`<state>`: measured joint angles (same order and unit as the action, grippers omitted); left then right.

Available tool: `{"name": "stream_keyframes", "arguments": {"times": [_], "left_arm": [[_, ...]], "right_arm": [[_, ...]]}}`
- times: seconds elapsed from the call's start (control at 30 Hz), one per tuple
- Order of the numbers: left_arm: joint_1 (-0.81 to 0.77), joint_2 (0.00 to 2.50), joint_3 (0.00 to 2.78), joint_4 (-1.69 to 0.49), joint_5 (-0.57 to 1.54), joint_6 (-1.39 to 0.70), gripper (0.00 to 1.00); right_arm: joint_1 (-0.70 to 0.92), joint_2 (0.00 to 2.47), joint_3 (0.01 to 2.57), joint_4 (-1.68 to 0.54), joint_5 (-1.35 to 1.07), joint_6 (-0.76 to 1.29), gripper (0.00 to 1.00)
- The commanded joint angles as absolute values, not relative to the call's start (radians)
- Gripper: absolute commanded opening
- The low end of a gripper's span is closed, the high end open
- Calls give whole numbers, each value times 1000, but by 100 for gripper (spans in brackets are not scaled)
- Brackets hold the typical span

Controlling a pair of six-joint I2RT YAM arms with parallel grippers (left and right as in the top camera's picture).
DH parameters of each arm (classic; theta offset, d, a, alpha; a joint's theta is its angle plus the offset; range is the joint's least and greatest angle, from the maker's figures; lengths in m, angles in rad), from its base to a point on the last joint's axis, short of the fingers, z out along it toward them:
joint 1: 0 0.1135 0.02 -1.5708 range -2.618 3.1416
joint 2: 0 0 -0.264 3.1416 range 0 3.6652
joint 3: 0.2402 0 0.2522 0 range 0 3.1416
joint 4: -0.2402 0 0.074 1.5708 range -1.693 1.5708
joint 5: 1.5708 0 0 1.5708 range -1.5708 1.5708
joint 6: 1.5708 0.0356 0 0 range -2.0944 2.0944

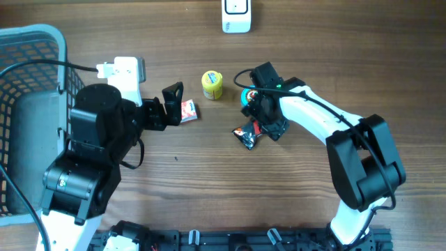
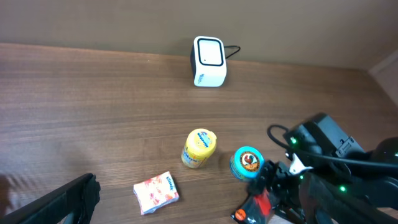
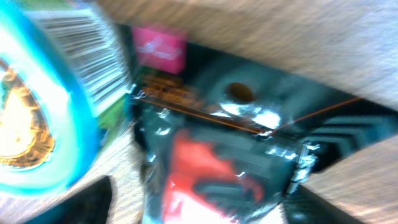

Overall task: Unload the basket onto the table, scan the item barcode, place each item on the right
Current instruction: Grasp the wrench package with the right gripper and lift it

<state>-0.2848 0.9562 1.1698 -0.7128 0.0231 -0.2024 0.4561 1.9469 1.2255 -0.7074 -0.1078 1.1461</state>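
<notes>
A black snack packet with red print (image 1: 249, 134) lies on the wooden table, and my right gripper (image 1: 261, 122) is down over it. In the right wrist view the packet (image 3: 236, 155) fills the space between the jaws. Bare wood shows beside the left finger (image 3: 93, 199), so the jaws stand open around it. The white scanner (image 1: 235, 15) stands at the far edge, also in the left wrist view (image 2: 208, 61). My left gripper (image 1: 171, 104) is open and empty beside a tissue pack (image 1: 188, 110); both fingers show.
A blue-lidded tin (image 1: 245, 96) sits against the right gripper, its barcode side (image 3: 93, 56) close to the packet. A yellow jar (image 1: 212, 84) lies between the grippers. A blue basket (image 1: 35, 42) fills the left edge, with my left arm next to it.
</notes>
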Motion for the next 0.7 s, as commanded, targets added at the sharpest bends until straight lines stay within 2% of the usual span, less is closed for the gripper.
{"name": "stream_keyframes", "arguments": {"times": [0.0,0.1,0.23,0.67], "left_arm": [[-278,948,1191,-718,9,-186,100],[-278,948,1191,-723,9,-186,100],[-278,948,1191,-727,9,-186,100],[-278,948,1191,-751,9,-186,100]], "right_arm": [[463,2040,1183,-694,-136,1072,95],[463,2040,1183,-697,-135,1066,89],[463,2040,1183,-701,-135,1077,73],[463,2040,1182,-745,-118,1099,51]]}}
